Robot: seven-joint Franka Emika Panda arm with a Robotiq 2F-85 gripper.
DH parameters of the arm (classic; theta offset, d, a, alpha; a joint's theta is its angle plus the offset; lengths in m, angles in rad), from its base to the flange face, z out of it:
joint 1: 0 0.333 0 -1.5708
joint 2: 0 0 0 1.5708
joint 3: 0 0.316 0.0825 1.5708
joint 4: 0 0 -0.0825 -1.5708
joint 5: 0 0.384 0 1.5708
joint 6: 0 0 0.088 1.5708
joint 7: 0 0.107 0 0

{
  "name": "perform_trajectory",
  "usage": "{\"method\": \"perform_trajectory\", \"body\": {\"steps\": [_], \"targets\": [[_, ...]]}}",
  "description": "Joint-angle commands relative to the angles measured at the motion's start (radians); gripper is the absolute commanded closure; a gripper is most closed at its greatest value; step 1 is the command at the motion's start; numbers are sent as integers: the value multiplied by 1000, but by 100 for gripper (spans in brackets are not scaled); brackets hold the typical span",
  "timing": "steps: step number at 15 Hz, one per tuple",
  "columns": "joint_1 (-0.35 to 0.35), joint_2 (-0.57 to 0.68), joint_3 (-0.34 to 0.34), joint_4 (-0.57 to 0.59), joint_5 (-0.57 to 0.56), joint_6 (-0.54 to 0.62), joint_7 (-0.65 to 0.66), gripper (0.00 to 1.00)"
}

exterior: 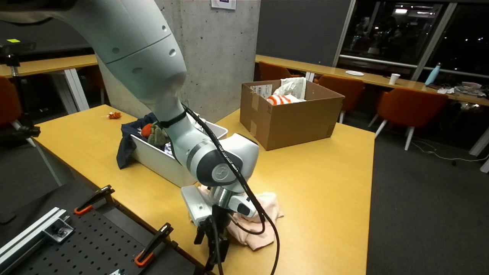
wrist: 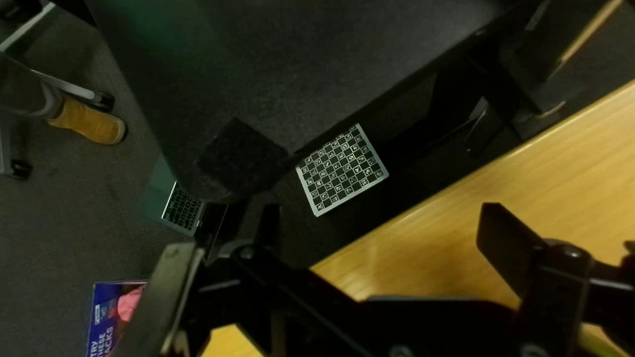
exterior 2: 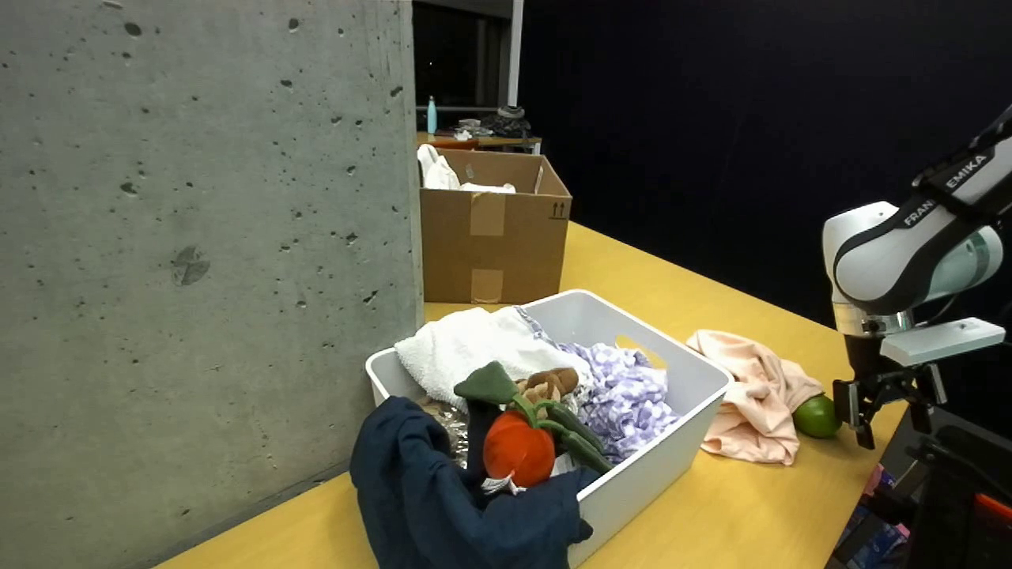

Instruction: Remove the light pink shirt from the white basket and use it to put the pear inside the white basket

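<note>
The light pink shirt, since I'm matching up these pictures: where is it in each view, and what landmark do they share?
In an exterior view: the shirt is low centre, partly behind the robot arm.
In an exterior view: the shirt is right of centre, between the white basket and the pear.
Wrist view: not in it.
Shared landmark: the yellow table.

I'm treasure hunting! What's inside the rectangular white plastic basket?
The basket holds crumpled white cloth, purple patterned cloth, a round orange-red object, green pieces and a brown lump. Navy cloth drapes over its rim. Anything beneath is covered.
</note>
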Motion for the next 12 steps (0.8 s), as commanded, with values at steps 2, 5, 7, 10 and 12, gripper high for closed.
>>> {"method": "perform_trajectory", "body": {"steps": [2, 5, 7, 10, 12], "targets": [[-21, 79, 8, 100, 1, 1, -12, 0], [-18, 105, 6, 148, 3, 7, -4, 0], [-13, 121, 7, 179, 1, 3, 0, 0], [-6, 132, 4, 215, -5, 1, 6, 0], [-3, 135, 2, 235, -8, 3, 7, 0]]}}
